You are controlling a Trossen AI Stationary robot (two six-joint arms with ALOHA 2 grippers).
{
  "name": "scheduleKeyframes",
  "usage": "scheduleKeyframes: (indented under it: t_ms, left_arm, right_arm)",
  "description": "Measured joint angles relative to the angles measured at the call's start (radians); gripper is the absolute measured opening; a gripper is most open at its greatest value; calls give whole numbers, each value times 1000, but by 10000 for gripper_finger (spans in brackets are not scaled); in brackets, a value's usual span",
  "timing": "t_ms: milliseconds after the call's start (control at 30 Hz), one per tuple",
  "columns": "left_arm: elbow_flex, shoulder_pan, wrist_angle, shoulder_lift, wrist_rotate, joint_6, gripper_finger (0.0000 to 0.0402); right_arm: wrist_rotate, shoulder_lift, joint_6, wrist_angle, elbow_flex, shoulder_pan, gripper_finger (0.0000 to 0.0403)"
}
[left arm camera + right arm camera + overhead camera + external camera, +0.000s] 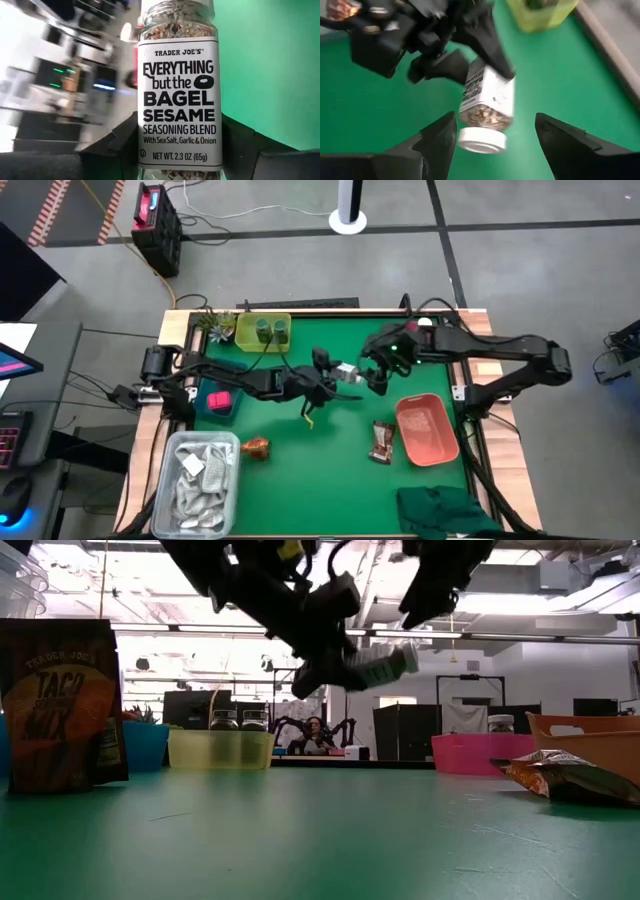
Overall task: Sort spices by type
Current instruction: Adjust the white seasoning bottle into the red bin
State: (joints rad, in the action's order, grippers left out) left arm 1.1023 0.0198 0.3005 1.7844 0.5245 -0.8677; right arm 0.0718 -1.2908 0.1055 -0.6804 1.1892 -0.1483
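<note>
Green bench (330,470) fills the middle of the room, with grey floor around it. Close by, a brown packet (382,442) lies beside a pink tray (428,430).

Up in the air over the middle of the bench, the left gripper (338,376) holds a white-capped bottle (485,111) of seasoning, its jaws squeezed on the sides. The cap points at the right gripper (495,145), which hangs just beside it with its jaws wide open. This looks like a hand-over.

To do it well, the right jaws should slide around the bottle, close firmly, and only then should the left jaws let go.

Farther back, two green jars (269,329) stand in a yellow bin (245,335).
</note>
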Motion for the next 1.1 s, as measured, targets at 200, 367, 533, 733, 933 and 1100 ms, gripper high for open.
scheduleKeyframes:
  t_ms: [200,367,533,733,933,1100]
  left_arm:
    - [0,84,-48,0,-300,295,197]
    - [0,117,27,0,-437,403,197]
    - [0,118,94,0,-517,443,197]
    - [-2,119,158,0,-527,474,196]
    - [-75,134,351,0,-533,515,195]
    - [-103,144,402,0,-530,543,194]
  right_arm:
    - [75,53,-149,55,-24,66,296]
    - [173,31,-254,90,-55,122,296]
    - [250,29,-298,95,-55,140,297]
    - [249,38,-288,94,-55,131,297]
    - [250,38,-263,103,-54,136,297]
    - [247,37,-264,102,-55,135,297]
